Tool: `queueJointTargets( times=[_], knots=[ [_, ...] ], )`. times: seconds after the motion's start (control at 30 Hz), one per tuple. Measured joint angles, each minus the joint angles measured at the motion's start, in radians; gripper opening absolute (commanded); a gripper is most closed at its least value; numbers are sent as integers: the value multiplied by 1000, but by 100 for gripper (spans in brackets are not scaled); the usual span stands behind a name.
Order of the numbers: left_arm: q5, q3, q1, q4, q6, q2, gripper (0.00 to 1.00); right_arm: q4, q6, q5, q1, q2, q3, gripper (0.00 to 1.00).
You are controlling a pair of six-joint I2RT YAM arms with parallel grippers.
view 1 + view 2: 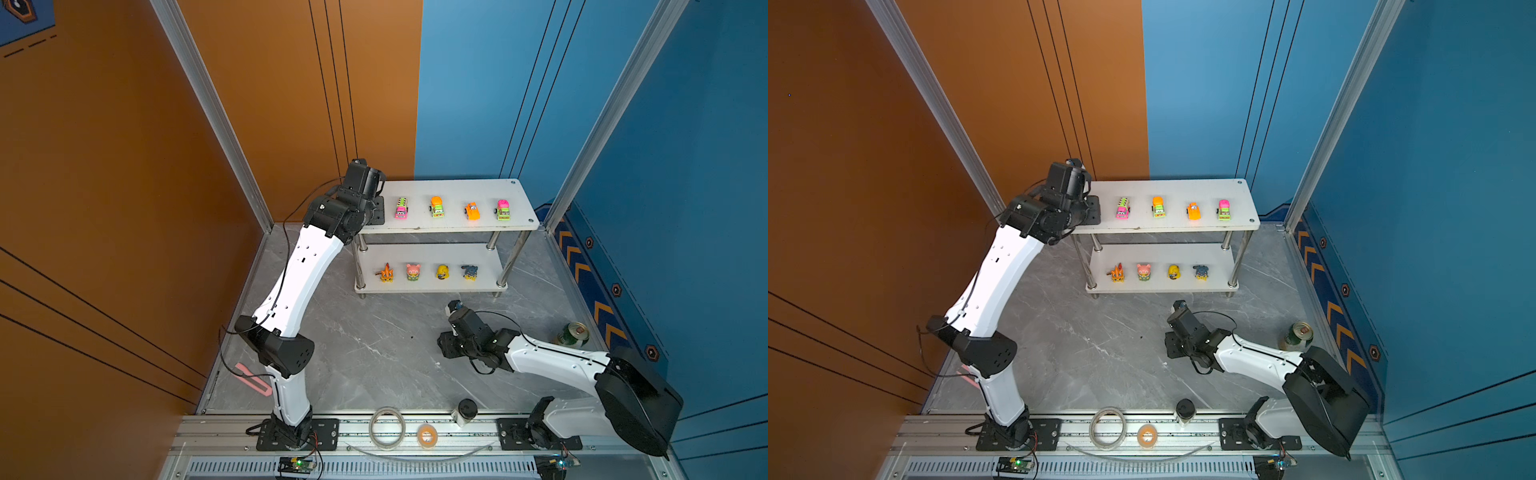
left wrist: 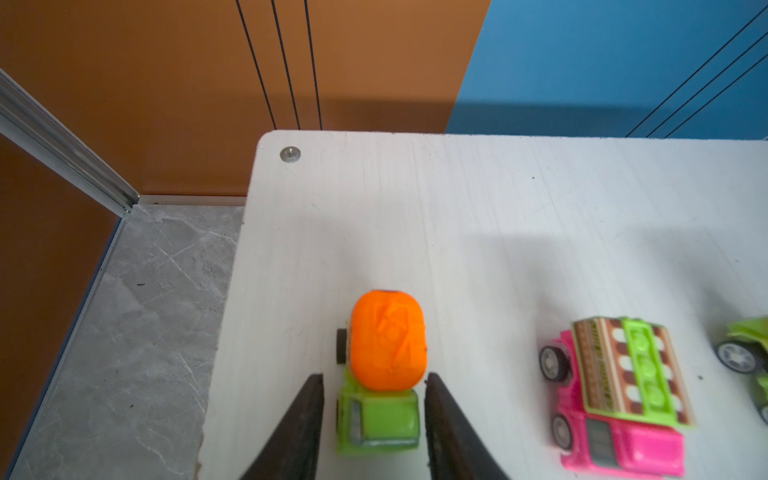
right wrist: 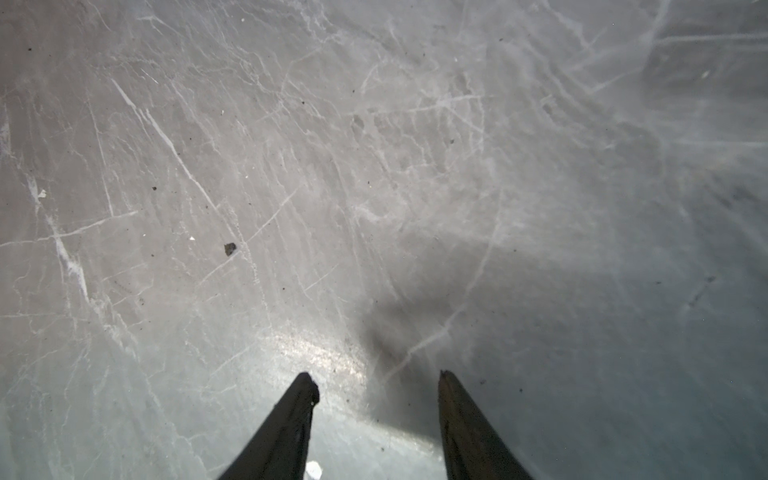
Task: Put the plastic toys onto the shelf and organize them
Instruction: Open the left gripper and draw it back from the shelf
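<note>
My left gripper (image 2: 374, 376) straddles green-orange mixer truck (image 2: 388, 340) on shelf (image 1: 457, 189) top board, left end in a top view; jaws slightly parted, truck stands free beside pink car (image 2: 615, 399), extending row. My right gripper (image 3: 376, 382) open, empty, above tabletop (image 3: 374, 166).

Shelf (image 1: 457, 187) stands far on table (image 1: 374, 353), right of centre. Upper board, one spaced row, left to right: first car (image 2: 382, 374) at left end, between left gripper (image 2: 374, 376) fingers, hidden under that gripper in both top views; second car (image 1: 401, 208); third car (image 1: 436, 206); fourth car (image 1: 472, 211); fifth car (image 1: 503, 209). Lower board, same order: first figurine (image 1: 386, 273), second figurine (image 1: 413, 272), third figurine (image 1: 442, 272), fourth figurine (image 1: 470, 272). Right gripper (image 3: 376, 382) over bare table, near side of shelf's middle. Can (image 1: 573, 334) at right table edge. Tape rolls (image 1: 387, 428) side by side on near rail.
</note>
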Motion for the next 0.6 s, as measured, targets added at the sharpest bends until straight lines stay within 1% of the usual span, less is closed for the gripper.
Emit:
queueJointTargets(
  times=[0.53,0.6],
  knots=[
    [0,19,-14,0,-7,11,43,0,0,0,-1,0,-10,51],
    [0,20,-14,0,-7,11,44,0,0,0,-1,0,-10,51]
  ],
)
